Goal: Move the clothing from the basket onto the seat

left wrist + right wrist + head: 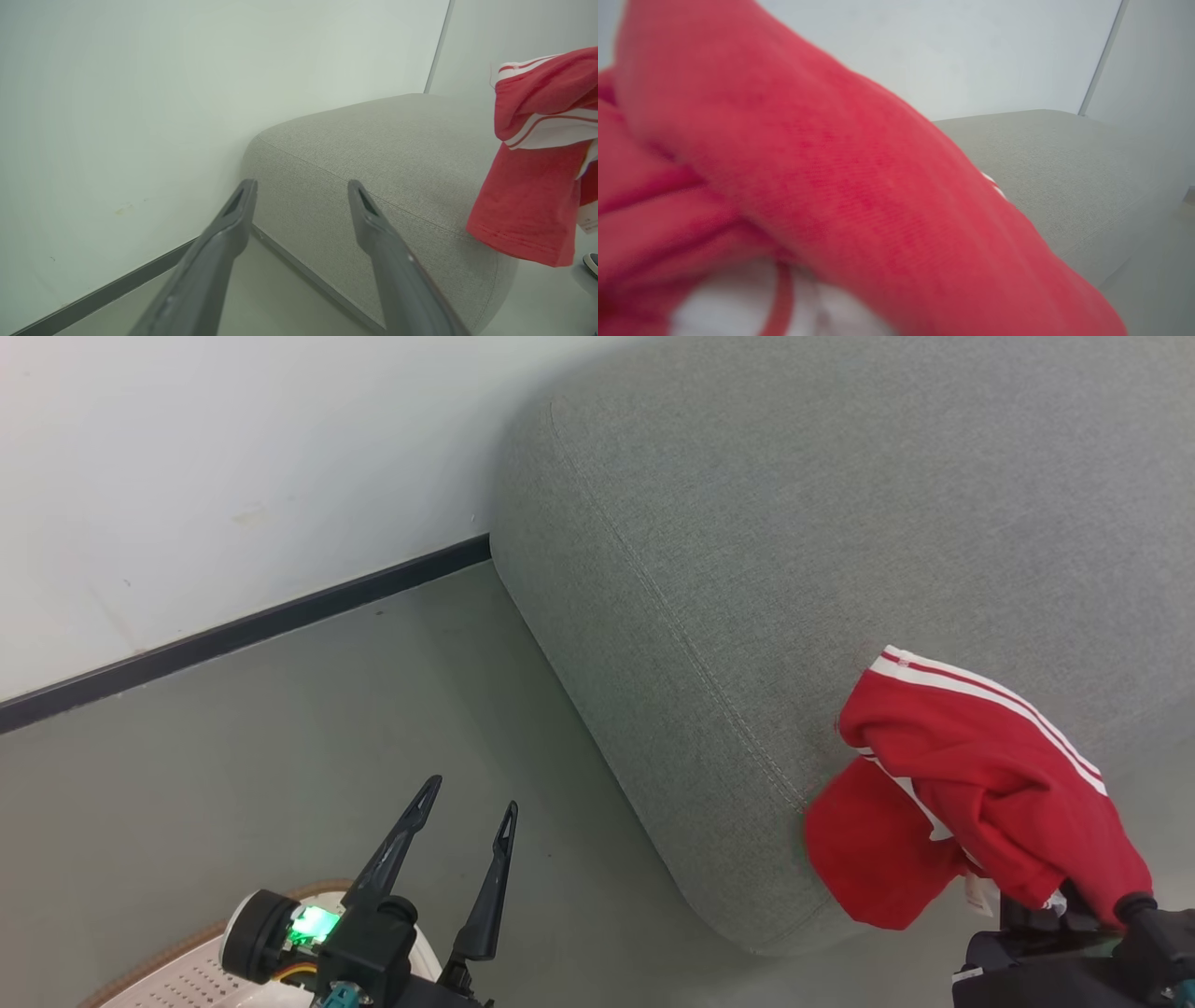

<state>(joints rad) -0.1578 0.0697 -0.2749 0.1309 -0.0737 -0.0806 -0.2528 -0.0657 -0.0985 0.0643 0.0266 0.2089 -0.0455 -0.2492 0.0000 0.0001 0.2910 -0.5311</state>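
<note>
A red garment with white stripes (971, 784) hangs in the air at the lower right, over the front edge of the grey seat (794, 523). My right gripper (1074, 901) is shut on the clothing from below, its fingers hidden under the cloth. The same clothing (831, 186) drapes close over the right wrist view, and it hangs at the right edge of the left wrist view (537, 186). My left gripper (467, 807) is open and holds nothing, above the floor left of the seat. A corner of the cream perforated basket (187, 980) with a brown rim shows at the bottom left.
A white wall (233, 457) with a dark baseboard (243, 630) runs behind the grey floor (280, 756). The seat's rounded corner (373, 154) lies straight ahead of my left fingers (373, 219). A dark shoe tip (591, 263) shows at the far right.
</note>
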